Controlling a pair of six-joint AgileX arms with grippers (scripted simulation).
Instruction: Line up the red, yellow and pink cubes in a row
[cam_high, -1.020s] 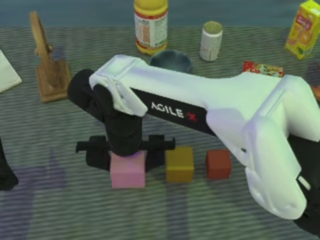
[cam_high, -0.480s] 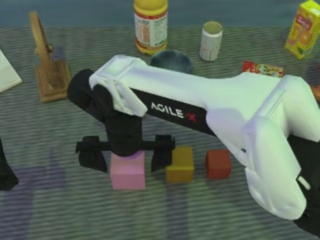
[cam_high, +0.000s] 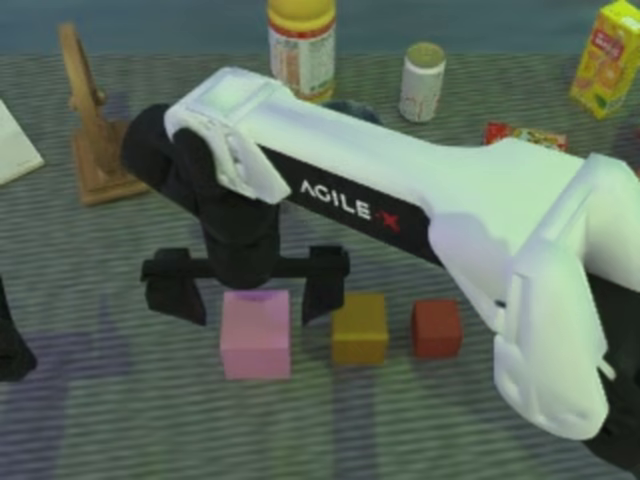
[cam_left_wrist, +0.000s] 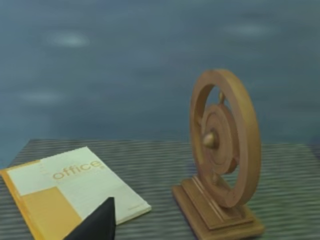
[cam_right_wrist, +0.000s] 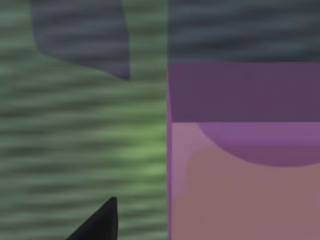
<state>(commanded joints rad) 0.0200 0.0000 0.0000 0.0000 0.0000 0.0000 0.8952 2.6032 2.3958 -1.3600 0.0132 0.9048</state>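
Grey-green ribbed desk (cam_high: 120, 400) under a blue-grey backdrop, cluttered along its far edge. Near the front edge, slightly left of centre, three matte cubes in a row: large light pink cube (cam_high: 256, 334) at the left, mid-sized mustard-yellow cube (cam_high: 359, 328) beside it with a gap, small orange-red cube (cam_high: 437, 328) next, also apart. Right gripper (cam_high: 247, 288) of the white AgileX arm reaching in from the right edge, hovering above the pink cube's far side, black fingers (cam_high: 325, 284) spread wide, one out to the cube's left and the other over the gap between pink and yellow, neither touching. In the right wrist view, pink cube top (cam_right_wrist: 240, 190) close below, shaded in part, with ribbed desk beside it. Left gripper (cam_high: 10, 345) parked at the left edge, only a dark sliver visible; cannot tell how its fingers stand. Toward the far left corner, a round wooden wheel ornament on a stepped wooden base (cam_high: 92, 120), and a yellow-and-white "office" booklet (cam_high: 15, 145) at the left edge, both also seen from the left wrist. Along the far edge: yellow-capped plastic juice bottle (cam_high: 301, 48), small white can (cam_high: 422, 80), dark round bowl (cam_high: 350, 108) mostly hidden by the arm, flat red printed box (cam_high: 525, 136), and tall yellow juice carton (cam_high: 606, 58) at the far right corner.
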